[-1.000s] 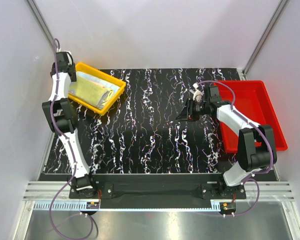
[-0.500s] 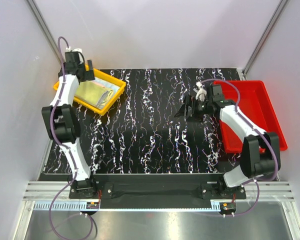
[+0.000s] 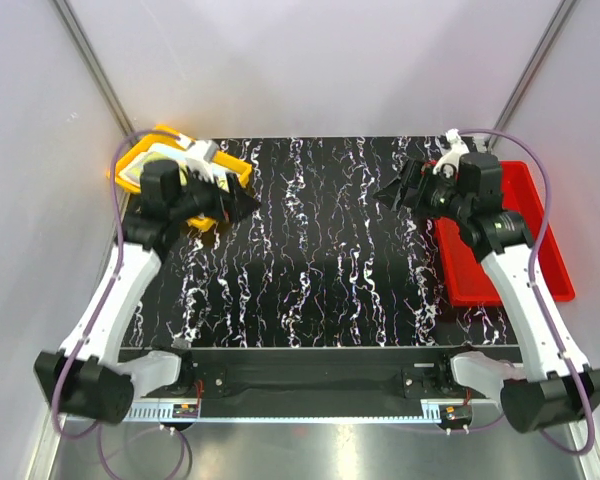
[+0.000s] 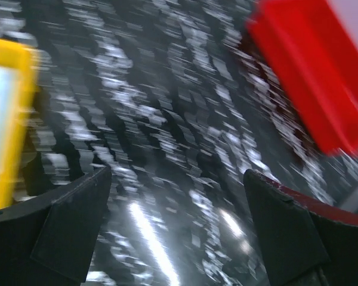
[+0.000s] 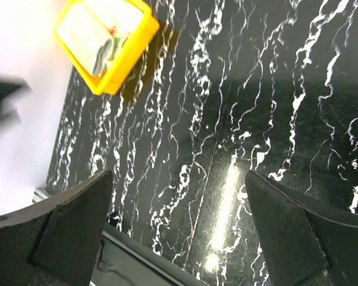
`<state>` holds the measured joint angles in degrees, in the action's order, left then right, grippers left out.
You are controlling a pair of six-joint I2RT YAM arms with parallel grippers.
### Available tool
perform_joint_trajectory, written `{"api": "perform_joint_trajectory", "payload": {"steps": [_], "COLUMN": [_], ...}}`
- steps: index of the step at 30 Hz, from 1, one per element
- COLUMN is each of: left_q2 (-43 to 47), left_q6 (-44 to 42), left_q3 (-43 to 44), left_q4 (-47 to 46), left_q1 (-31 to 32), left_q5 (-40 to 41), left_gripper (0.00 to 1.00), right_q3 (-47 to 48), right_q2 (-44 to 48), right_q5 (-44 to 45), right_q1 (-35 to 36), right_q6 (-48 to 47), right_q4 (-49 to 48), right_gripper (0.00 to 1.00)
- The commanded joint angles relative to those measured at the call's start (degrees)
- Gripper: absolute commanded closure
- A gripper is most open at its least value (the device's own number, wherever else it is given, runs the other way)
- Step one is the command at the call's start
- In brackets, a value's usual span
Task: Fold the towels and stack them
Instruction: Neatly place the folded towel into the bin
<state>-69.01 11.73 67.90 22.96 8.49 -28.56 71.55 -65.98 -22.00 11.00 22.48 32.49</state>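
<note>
The towels lie folded and pale in the yellow tray at the table's back left. In the top view my left arm covers most of that tray. My left gripper hangs just off the tray's right edge, pointing across the table. It is open and empty, with blurred black table below. My right gripper hovers high at the back right, beside the red tray. It is open too, with nothing between its fingers.
The black, white-veined table top spans the middle. The red tray looks empty. White walls close in the left, back and right sides. A dark rail runs along the table's near edge.
Both grippers opened wide. The left arm swung from behind the yellow tray to its right edge. The right arm lifted and pulled back toward the red tray.
</note>
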Motion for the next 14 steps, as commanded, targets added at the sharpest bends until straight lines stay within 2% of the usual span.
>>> {"api": "perform_joint_trajectory", "payload": {"steps": [1, 4, 7, 11, 14], "left_q2": [6.95, 11.26, 13.72, 13.91, 13.2], "left_q6": [5.76, 8.31, 8.23, 7.7, 9.36], "left_q3": [-8.29, -12.86, -13.76, -12.01, -10.43], "left_q4": [-5.99, -9.42, -10.39, -10.05, -10.39], "left_q1": [4.5, 5.92, 6.1, 6.1, 6.1], "left_q5": [-7.33, -7.65, -6.96, -5.46, -8.17], "left_gripper": [0.01, 0.01, 0.01, 0.01, 0.01], "right_q3": [-1.4, -1.24, -1.41, -1.59, -2.38], "right_q2": [4.26, 5.94, 6.91, 6.91, 6.48], "right_q5": [3.98, 4.68, 5.73, 5.75, 4.78], "right_q1": [-0.19, -0.02, -0.19, -0.19, -0.19], "right_q6": [1.34, 0.64, -0.24, 0.11, 1.51], "right_q4": [0.21, 1.52, 1.53, 0.82, -0.84], "right_gripper": [0.0, 0.0, 0.0, 0.0, 0.0]}}
